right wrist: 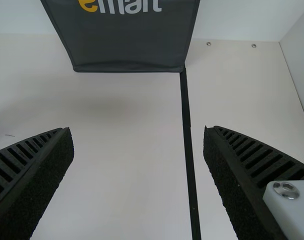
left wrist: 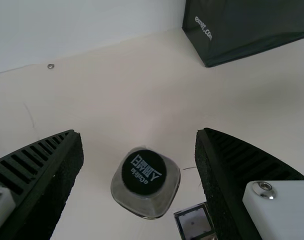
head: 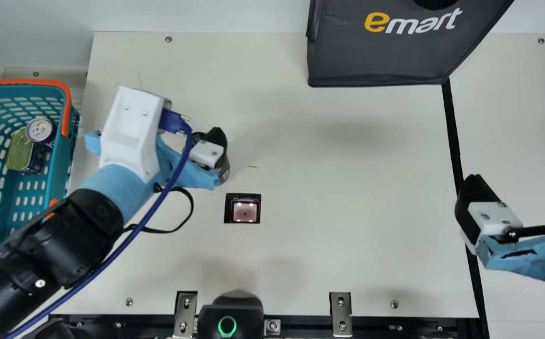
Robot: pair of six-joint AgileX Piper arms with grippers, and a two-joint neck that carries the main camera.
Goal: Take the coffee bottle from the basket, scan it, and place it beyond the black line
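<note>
In the main view my left gripper (head: 210, 137) is over the table's left part, with part of the coffee bottle (head: 224, 170) showing beside its finger. The left wrist view has the dark-capped bottle (left wrist: 145, 181) upright between the spread fingers of my left gripper (left wrist: 139, 134), a gap on each side. My right gripper (head: 519, 186) is open at the right, near the black line (head: 453, 136); in the right wrist view nothing is between the fingers of that gripper (right wrist: 138, 130). A scanner window (head: 245, 211) lies just below the bottle in the main view.
The teal basket (head: 58, 169) at the far left holds a dark can (head: 40, 130) and a green-lidded tin (head: 18, 150). A dark bag (head: 380, 52) stands at the back, beside the black line's far end. A black device (head: 230, 313) sits at the front edge.
</note>
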